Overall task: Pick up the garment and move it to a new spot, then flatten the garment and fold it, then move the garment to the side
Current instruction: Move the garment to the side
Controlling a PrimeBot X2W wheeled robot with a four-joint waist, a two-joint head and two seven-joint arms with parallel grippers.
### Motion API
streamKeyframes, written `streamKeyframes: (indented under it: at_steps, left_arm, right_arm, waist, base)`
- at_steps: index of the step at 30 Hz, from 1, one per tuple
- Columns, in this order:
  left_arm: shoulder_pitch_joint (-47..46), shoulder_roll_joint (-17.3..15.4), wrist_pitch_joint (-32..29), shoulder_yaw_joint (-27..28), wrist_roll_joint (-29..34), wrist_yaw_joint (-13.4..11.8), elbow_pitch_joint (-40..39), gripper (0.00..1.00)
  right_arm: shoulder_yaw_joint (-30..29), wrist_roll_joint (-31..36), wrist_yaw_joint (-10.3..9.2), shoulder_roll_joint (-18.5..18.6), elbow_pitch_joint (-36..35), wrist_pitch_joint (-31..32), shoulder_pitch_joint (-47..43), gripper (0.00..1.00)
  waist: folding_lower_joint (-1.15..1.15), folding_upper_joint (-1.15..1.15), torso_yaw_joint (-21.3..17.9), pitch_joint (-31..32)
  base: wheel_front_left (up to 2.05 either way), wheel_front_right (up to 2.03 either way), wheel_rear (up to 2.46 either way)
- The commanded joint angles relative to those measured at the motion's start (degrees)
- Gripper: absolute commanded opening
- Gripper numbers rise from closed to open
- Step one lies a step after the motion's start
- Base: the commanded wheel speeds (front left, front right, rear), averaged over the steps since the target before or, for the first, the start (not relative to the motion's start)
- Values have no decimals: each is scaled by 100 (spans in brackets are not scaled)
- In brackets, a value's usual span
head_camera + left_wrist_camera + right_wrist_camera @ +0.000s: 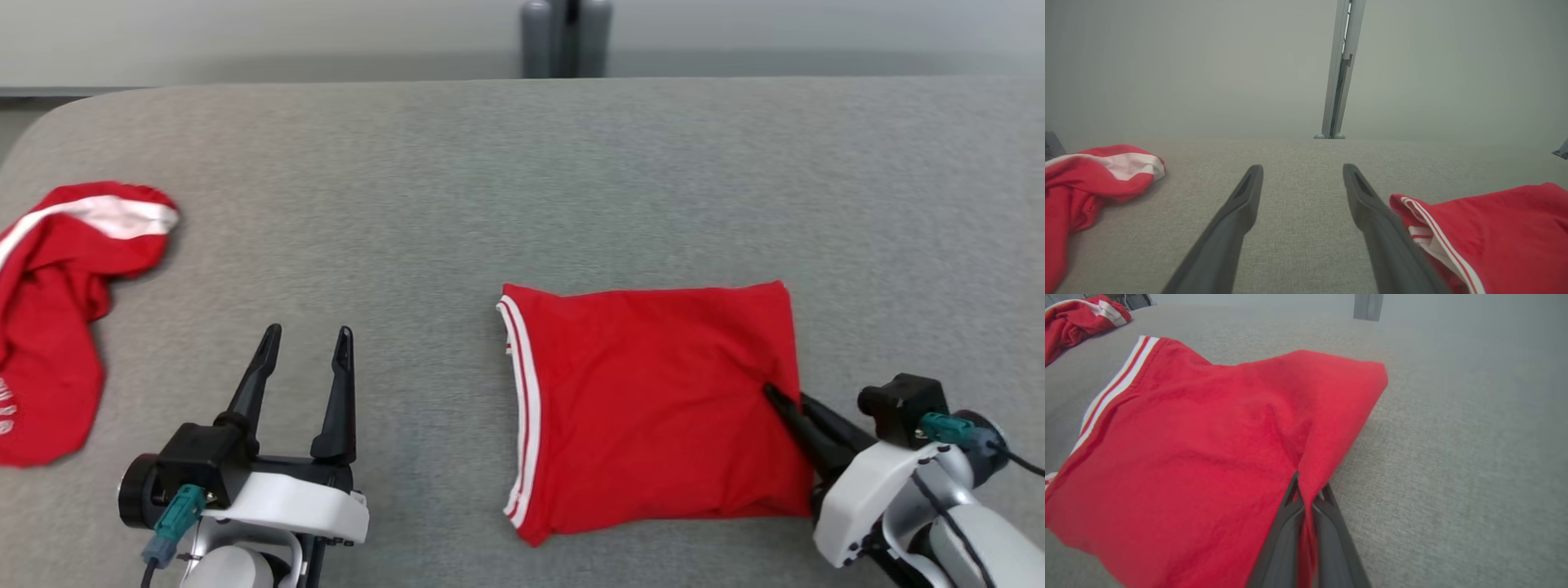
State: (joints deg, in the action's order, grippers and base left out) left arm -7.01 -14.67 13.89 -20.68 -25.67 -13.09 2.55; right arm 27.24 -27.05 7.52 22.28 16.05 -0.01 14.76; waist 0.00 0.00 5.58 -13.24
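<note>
Grey woven-cloth tabletop (522, 163), rounded far-left corner; behind it pale blank wall (245, 33), grey metal post (567, 37) at far edge. Right of centre, near front: folded red cloth garment (653, 408), nearly square, white-striped hem facing left, running near-to-far. Jaws of right gripper (775, 396) pinching its right edge; left gripper (309, 335) spread over bare tabletop. Far left: crumpled red-and-white garment (57, 310).

The folded garment (653, 400) is red, its edge striped white and red. The crumpled garment (49, 327) is red with a white band. The tabletop (522, 180) is speckled grey.
</note>
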Motion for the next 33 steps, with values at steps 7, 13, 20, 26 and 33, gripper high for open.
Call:
streamKeyframes:
  at_steps: [7, 13, 20, 26, 33]
  left_arm:
    - [-227, -139, -51, 33, 64, 10, -200, 100]
    - [-505, -259, -227, -71, 177, 91, -276, 100]
    - [-935, -350, -421, -270, 322, 246, -299, 100]
    - [-1252, -366, -558, -433, 426, 364, -305, 100]
    - [-1554, -325, -608, -577, 513, 442, -263, 100]
  right_arm:
    - [-124, 306, -5, 399, -285, -22, 173, 0]
    - [-166, 464, -5, 720, -259, -168, 611, 0]
    - [-168, 655, -6, 1231, 318, -546, 1397, 0]
    - [-249, 725, -5, 1500, 1176, -1012, 2153, 0]
    - [-166, 538, -5, 1545, 2288, -1258, 2883, 0]
  waist:
    - [0, 0, -932, -289]
    - [0, 0, -1574, -570]
    - [0, 0, -2110, -863]
    - [0, 0, -2241, -1109]
    - [0, 0, -2192, -1369]
  base:
    - [0, 0, 0]
    - [0, 0, 0]
    - [0, 0, 0]
    - [0, 0, 0]
    - [0, 0, 0]
